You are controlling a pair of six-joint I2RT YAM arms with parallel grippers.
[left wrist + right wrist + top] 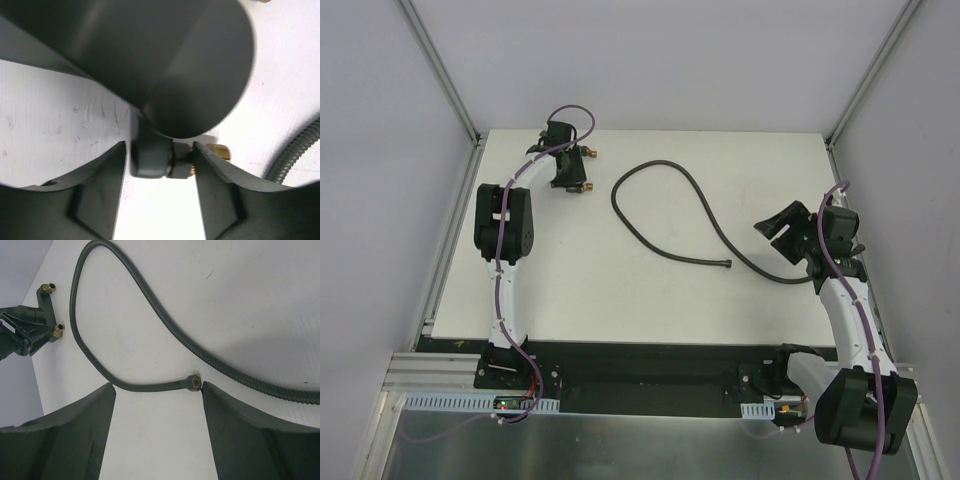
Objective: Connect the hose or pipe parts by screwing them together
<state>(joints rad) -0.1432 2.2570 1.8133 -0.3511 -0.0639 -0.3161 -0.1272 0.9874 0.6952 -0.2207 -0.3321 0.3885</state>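
Observation:
The forked fitting (583, 170) lies at the table's far left, its two brass tips pointing right. My left gripper (568, 172) is closing round its dark stem (152, 160). The right finger (215, 180) is beside the dark stem, with the brass nut beyond it; the left finger (107, 180) sits right at the stem's side. The dark ribbed hose (638, 236) loops across mid-table. One hose end, a nut (194, 382), lies just off my right gripper's right finger. My right gripper (158, 387) stands open over the hose with nothing between its fingers. The rest of the hose runs under my right gripper (782, 235).
The white table (620, 300) is fenced by aluminium posts (440, 70) at the back corners and white walls. A black strip (640, 360) with both arm bases runs along the near edge. Purple cables (500, 290) run along both arms.

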